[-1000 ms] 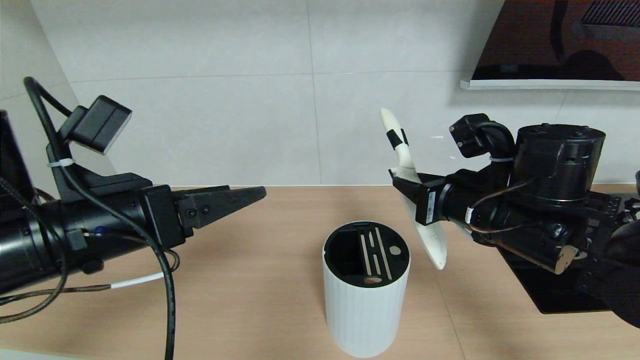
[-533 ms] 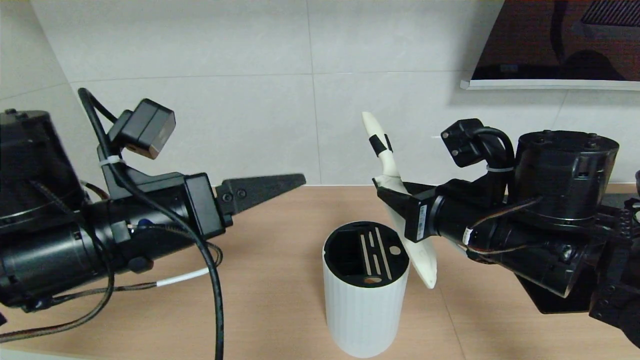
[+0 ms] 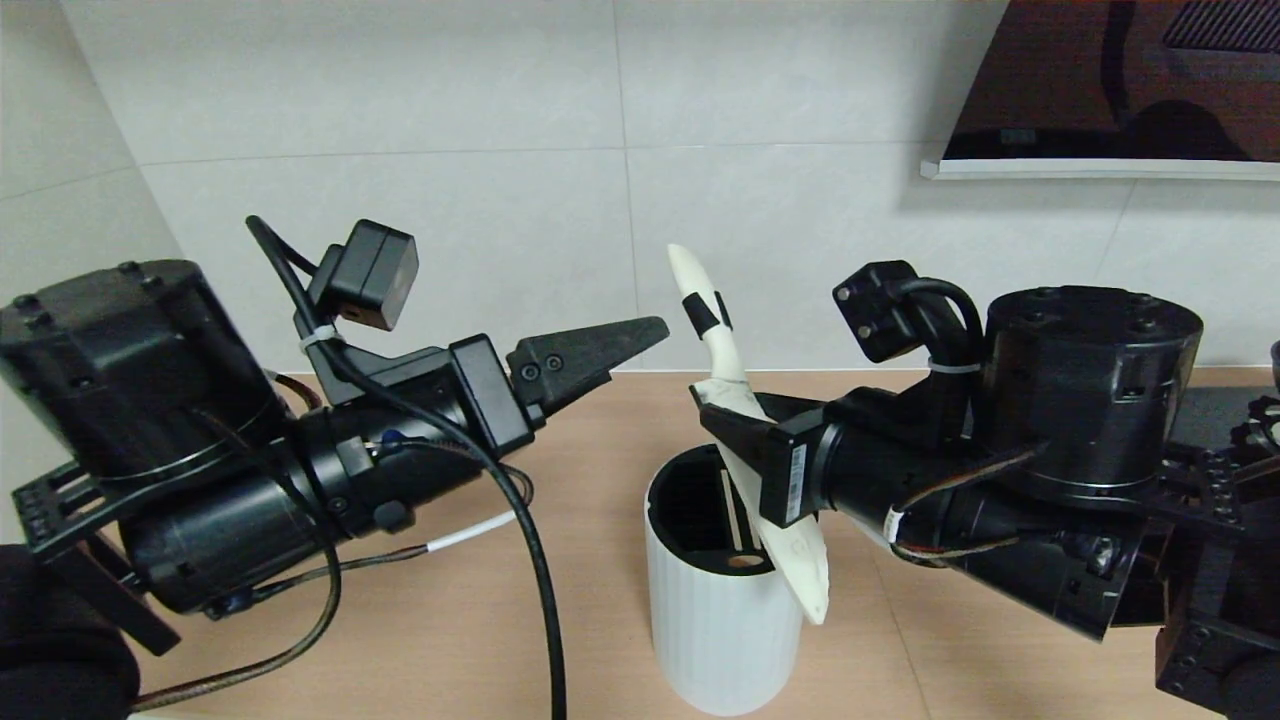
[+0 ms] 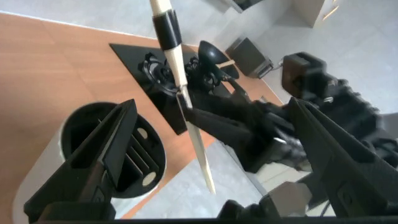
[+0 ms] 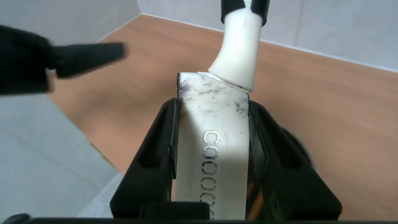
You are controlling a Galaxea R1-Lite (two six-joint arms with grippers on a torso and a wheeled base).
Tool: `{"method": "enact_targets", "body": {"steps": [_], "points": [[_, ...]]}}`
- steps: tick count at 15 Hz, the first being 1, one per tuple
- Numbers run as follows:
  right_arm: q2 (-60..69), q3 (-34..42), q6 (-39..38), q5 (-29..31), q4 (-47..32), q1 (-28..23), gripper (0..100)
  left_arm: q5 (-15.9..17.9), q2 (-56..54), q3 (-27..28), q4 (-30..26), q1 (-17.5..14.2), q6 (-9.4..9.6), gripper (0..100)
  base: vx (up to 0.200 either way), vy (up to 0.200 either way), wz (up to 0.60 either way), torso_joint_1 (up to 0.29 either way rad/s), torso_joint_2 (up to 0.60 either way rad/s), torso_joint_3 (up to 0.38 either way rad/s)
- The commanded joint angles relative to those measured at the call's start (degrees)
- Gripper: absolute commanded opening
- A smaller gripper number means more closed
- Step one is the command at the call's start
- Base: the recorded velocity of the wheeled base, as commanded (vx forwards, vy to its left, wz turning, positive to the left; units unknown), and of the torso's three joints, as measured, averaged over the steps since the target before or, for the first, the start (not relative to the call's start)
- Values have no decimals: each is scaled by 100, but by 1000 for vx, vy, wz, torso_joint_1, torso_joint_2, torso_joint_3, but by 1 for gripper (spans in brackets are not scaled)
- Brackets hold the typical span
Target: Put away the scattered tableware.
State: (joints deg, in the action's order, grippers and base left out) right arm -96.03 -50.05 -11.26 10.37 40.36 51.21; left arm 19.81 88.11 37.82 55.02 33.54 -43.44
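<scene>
The right gripper (image 3: 735, 425) has its jaws clenched on a white knife (image 3: 800, 560), handle up and blade slanting down across the rim of the white holder (image 3: 715, 640) standing on the table (image 3: 930, 660). The left gripper (image 3: 610, 345) hangs near the handle, jaws spread wide, holding nothing. I'd say the knife is close but not yet in a slot. It has yet to be lined up and lowered.
</scene>
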Motion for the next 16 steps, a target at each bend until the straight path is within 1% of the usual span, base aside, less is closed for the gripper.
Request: {"method": "enact_targets", "body": {"steps": [1, 3, 7, 9, 10, 11, 14, 16], "points": [[-65, -4, -16, 0, 7, 91, 0, -162, 320, -29, 194, 127, 2, 100, 0, 0, 0, 0, 0, 0], [-74, 13, -25, 8, 15, 187, 0, -346, 470, -29, 361, 215, -7, 100, 0, 0, 0, 0, 0, 0], [-48, 31, -69, 8, 15, 346, 0, -355, 487, -29, 413, 224, 2, 100, 0, 0, 0, 0, 0, 0], [-48, 48, -78, 8, 15, 407, 0, -355, 540, -37, 536, 224, 2, 100, 0, 0, 0, 0, 0, 0], [-48, 57, -78, 8, 15, 477, 0, -373, 619, -99, 765, 224, 2, 100, 0, 0, 0, 0, 0, 0], [-48, 66, -78, 8, 15, 513, 0, -381, 672, -108, 844, 224, 10, 100, 0, 0, 0, 0, 0, 0], [-74, 84, -148, 8, 7, 662, 0, -399, 760, -108, 888, 224, 19, 100, 0, 0, 0, 0, 0, 0], [-92, 119, -157, 8, 7, 697, 0, -513, 769, -99, 897, 224, 37, 100, 0, 0, 0, 0, 0, 0]]}}
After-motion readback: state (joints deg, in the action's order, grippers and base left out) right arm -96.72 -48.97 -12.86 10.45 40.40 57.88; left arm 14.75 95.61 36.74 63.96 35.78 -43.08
